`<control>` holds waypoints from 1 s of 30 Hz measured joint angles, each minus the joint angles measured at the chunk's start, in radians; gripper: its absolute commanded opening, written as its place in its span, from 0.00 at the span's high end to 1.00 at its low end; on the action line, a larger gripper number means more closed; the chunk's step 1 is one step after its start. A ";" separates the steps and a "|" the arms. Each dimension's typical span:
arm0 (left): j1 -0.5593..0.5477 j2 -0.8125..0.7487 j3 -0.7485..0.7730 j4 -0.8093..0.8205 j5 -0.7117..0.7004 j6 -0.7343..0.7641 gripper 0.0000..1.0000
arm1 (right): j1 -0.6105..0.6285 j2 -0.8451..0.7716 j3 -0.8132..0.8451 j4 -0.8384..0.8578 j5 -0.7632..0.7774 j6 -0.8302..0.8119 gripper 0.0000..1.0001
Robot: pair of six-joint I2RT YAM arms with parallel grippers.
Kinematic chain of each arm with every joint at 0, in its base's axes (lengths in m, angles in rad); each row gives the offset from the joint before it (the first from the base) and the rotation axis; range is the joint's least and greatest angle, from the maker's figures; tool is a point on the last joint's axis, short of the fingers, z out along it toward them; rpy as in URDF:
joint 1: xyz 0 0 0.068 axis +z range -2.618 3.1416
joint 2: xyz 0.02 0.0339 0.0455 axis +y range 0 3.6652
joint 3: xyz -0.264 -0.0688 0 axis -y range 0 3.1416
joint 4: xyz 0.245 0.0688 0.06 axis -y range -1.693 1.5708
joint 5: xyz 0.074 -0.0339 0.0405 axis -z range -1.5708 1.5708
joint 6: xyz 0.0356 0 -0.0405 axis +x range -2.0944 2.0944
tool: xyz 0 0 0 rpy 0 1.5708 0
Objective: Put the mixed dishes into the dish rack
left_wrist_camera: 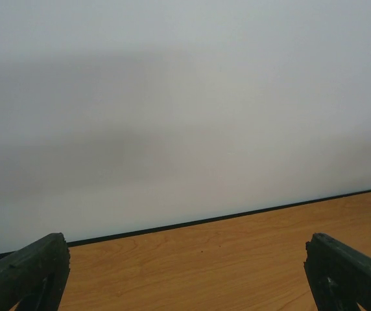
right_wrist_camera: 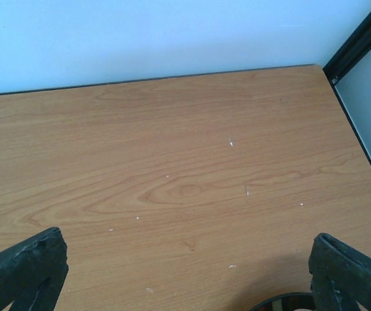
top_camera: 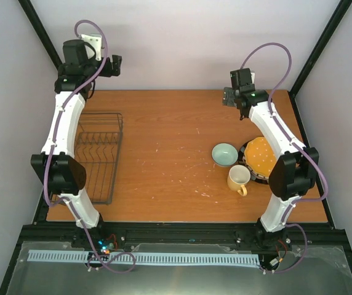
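Far left on the worktop [top_camera: 164,123]: the dish rack [top_camera: 99,157], long axis running near-to-far along the left edge, with no dish visible in it. The left arm's white link crosses over the rack's left side in the top view. The left end effector [left_wrist_camera: 185,285] is raised at the far-left corner, past the rack's far end. It is released, jaws wide and holding nothing, and its camera sees only wall and bare wood.

Nothing stands between rack and dishes.

Right half, all dishes are clustered. The pale blue-green bowl [top_camera: 224,154] is leftmost. The cream-yellow mug [top_camera: 239,178] sits just beside it on the near side, upright, handle toward the near edge. The orange-yellow dotted plate [top_camera: 263,157] tops a stack with a dark rim showing. Can't tell which other plates are underneath, or whether the mug touches the stack.

The right end effector [right_wrist_camera: 185,278] hovers on the far side of the cluster, also released and empty, so the dishes lie back toward its base. A curved dark rim just shows at the bottom of its view. The right elbow overhangs the stack's right edge.

My read: the right arm is far nearer and takes the pick. The bowl is the most exposed target. The rack is well apart, so expect a long cross-reach.
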 measured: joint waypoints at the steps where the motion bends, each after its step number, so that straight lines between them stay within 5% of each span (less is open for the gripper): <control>1: -0.002 0.008 0.002 0.000 0.000 0.001 0.00 | 0.000 -0.004 -0.001 -0.003 0.001 0.004 0.00; 11: 0.008 0.022 -0.012 0.050 0.092 -0.027 0.00 | 0.000 -0.050 -0.013 -0.010 -0.101 -0.051 0.01; 15: 0.034 -0.001 -0.122 0.147 0.252 -0.103 0.02 | 0.000 -0.067 -0.016 -0.013 -0.261 -0.122 0.14; 26: 0.148 -0.005 -0.085 -0.066 0.088 -0.137 0.62 | 0.120 0.161 0.386 -0.132 -0.449 -0.232 0.15; 28: 0.143 -0.008 -0.085 -0.137 0.058 -0.134 0.78 | 0.140 0.192 0.388 -0.145 -0.470 -0.232 0.15; 29: 0.142 -0.010 -0.085 -0.171 0.050 -0.139 0.96 | 0.145 0.206 0.388 -0.153 -0.480 -0.232 0.15; 30: 0.140 -0.013 -0.087 -0.216 0.039 -0.132 0.99 | 0.148 0.220 0.388 -0.161 -0.489 -0.231 0.15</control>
